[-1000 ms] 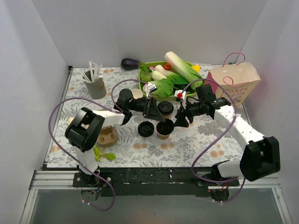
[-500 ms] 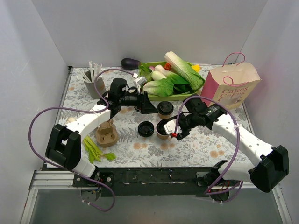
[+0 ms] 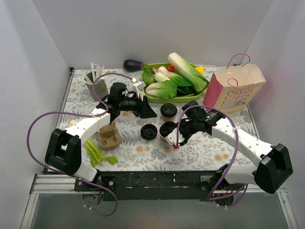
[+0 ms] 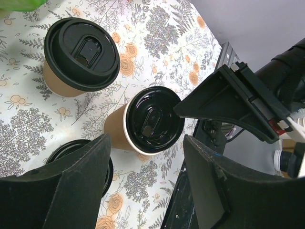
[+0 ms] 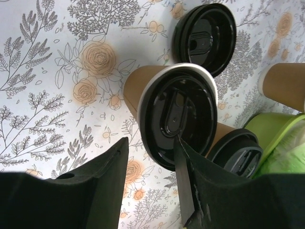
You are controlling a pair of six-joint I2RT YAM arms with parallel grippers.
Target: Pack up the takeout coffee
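A tan takeout coffee cup stands mid-table. Its black lid lies a little askew, so the pale rim shows on one side. My right gripper hangs open at the cup's near side, one fingertip touching the lid. A second, lidded cup stands just behind. A loose black lid lies to the left. My left gripper hovers open and empty above the cups. Another tan cup's side shows in the right wrist view.
A brown pulp cup tray sits at the left, with green stalks in front of it. The grey cup of white sticks stands at the back left. A green vegetable tray, an aubergine and a paper bag line the back.
The right gripper came down and left onto the middle cup's lid, and its jaws narrowed. The left arm unfolded outward, its gripper drawing back left from the cups and opening wider.
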